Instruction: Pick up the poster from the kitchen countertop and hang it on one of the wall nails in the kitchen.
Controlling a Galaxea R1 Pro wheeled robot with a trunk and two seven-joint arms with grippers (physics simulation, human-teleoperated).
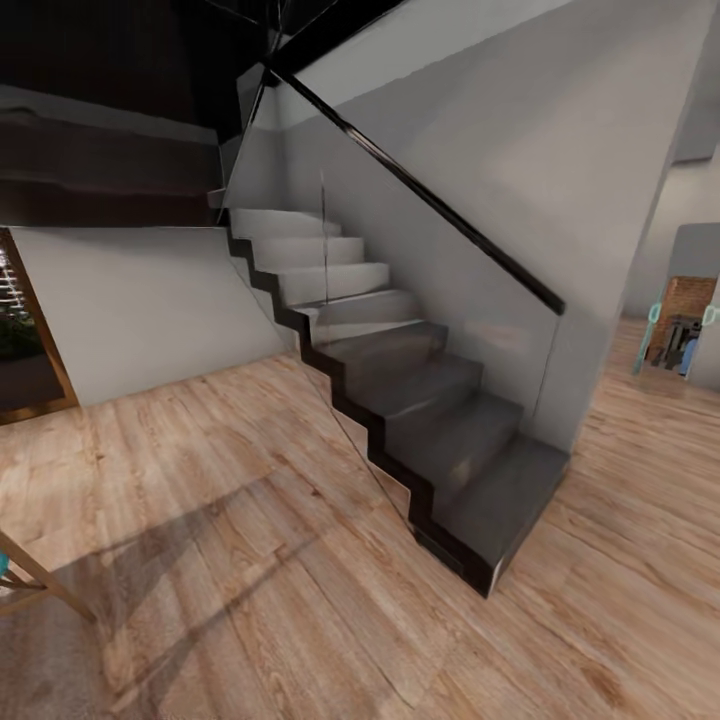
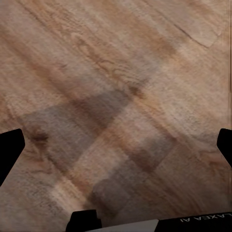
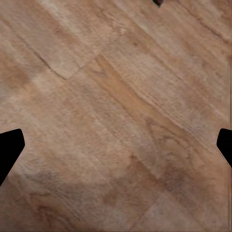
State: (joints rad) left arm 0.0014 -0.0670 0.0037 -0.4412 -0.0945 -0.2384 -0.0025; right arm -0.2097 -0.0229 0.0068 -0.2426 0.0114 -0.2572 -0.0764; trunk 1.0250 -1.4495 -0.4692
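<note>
Head view, left to right: a wood-framed opening (image 1: 30,330) stands at the far left edge, with a slanted wooden leg (image 1: 45,585) low in the corner. Next is a white low wall (image 1: 150,305), then a staircase (image 1: 400,390) of grey steps with a dark stepped edge, a glass side panel (image 1: 300,220) and a black handrail (image 1: 420,190). The lowest step ends on the wooden floor (image 1: 250,560). Open floor lies ahead of the stairs and on both sides. A passage runs along the right of the stair wall to a far doorway (image 1: 685,330).

Left gripper (image 2: 116,145): both black fingertips (image 2: 9,150) sit at opposite frame edges, spread wide, nothing between them. Beneath it lies plank flooring crossed by a grey shadow (image 2: 101,145). Mirrored white lettering on the gripper body (image 2: 203,223) reads partly "ALAXEA AI".

Right gripper (image 3: 116,145): fingertips (image 3: 9,147) likewise wide apart, holding nothing, over bare planks.

The poster and kitchen countertop are not in these views.
</note>
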